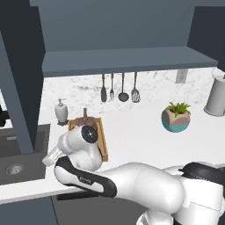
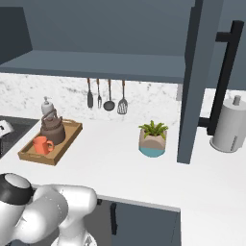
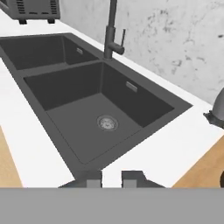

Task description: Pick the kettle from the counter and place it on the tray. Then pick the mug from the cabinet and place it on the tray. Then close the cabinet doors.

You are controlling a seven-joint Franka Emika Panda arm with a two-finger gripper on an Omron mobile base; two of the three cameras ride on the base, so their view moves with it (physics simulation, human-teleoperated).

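The wooden tray (image 2: 68,138) lies on the white counter (image 2: 120,158) next to the sink. On it stand the dark-brown kettle (image 2: 52,129) and, in front of it, the orange mug (image 2: 42,144). In the left base view my arm covers most of the tray (image 1: 103,139); the kettle's handle (image 1: 85,114) pokes up behind it. My gripper (image 3: 112,178) hangs over the counter's edge by the sink, left of the tray, its fingertips close together with nothing between them. Both cabinet doors (image 1: 17,88) (image 2: 197,81) stand open at either side of the cabinet shelf (image 1: 127,60).
A dark double sink (image 3: 87,109) with a tall faucet (image 3: 111,30) lies below the hand. A soap dispenser (image 1: 61,110) stands behind the tray. A potted plant (image 2: 153,139), hanging utensils (image 2: 105,96) and a tall grey cylinder (image 2: 229,126) sit further right.
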